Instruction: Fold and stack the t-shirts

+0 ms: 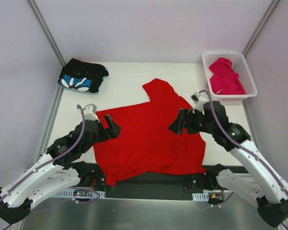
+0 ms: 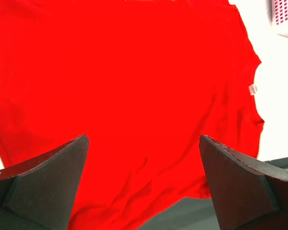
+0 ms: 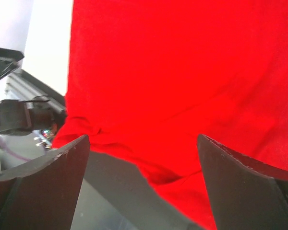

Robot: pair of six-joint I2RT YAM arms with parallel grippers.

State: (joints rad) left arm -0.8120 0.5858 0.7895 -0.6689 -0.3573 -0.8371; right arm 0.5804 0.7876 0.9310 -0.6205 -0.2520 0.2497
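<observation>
Your plain bright red cotton-like t-shirt (image 1: 151,139) lies spread across the middle of the white tabletop (image 1: 125,81). One short sleeve points toward the far side, and the near edge of the cloth is rumpled where it runs onto the dark strip by the arm bases. The cloth looks soft and matte, mostly flat, with shallow wrinkles and a bunched fold at the near hem.

Your left gripper (image 1: 111,126) sits at the shirt's left edge. Its two dark wedge-shaped fingers are spread wide with only red cloth showing between them, and they hold nothing. Your right gripper (image 1: 178,125) stands over the shirt's right side, also spread wide and also empty.

A small white tag (image 2: 252,89) shows at the shirt's edge in the left wrist view, but its writing is too small to read.

At the far left corner, the black t-shirt with blue-and-white flower print (image 1: 82,76) rests as a compact folded bundle. At the far right, the magenta-pink t-shirt (image 1: 225,76) lies crumpled inside the white plastic lattice basket (image 1: 222,53). Both are well apart from the red shirt.
</observation>
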